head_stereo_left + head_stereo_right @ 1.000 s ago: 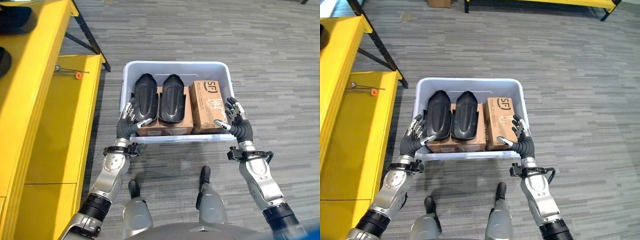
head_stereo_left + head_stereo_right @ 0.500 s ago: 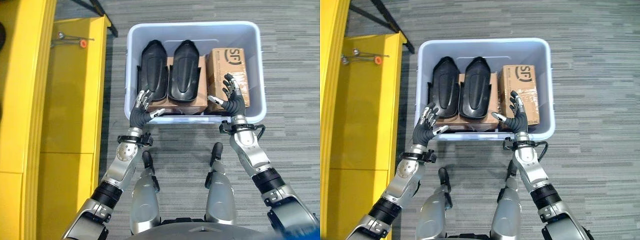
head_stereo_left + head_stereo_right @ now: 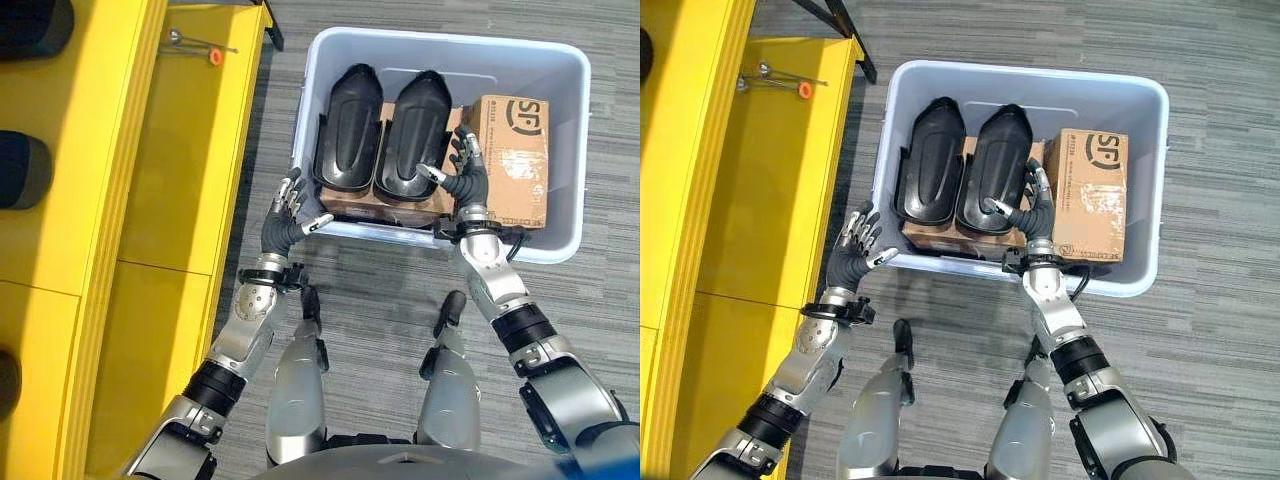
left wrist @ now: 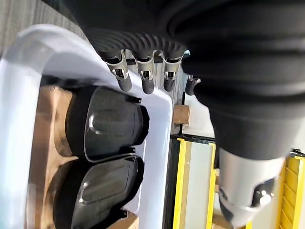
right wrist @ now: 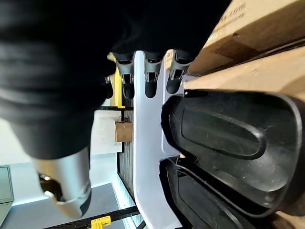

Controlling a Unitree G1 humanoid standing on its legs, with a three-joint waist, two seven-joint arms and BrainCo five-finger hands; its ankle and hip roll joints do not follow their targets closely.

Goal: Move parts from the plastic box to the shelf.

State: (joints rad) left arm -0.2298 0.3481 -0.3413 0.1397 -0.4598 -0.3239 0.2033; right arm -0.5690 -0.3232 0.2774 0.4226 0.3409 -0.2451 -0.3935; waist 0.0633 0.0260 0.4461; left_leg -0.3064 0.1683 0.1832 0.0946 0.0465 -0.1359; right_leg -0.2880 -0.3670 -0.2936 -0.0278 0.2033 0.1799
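Grey carpet [image 3: 400,300] under a pale plastic box [image 3: 575,150]; yellow shelf [image 3: 170,180] just beside its left wall. Two black parts [image 3: 346,140] [image 3: 411,138] lie side by side on cardboard, a carton [image 3: 510,160] to their right. Left hand [image 3: 285,222] raised outside the box's near-left corner, fingers spread, holding nothing. Right hand [image 3: 1032,212] reaches over the near rim, fingers loose, thumb at the right part's near end.

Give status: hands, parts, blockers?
Both hands open: left hand outside the box, right hand over it by the right black part. Both parts on cardboard boxes. Shelf at left, nothing blocking.
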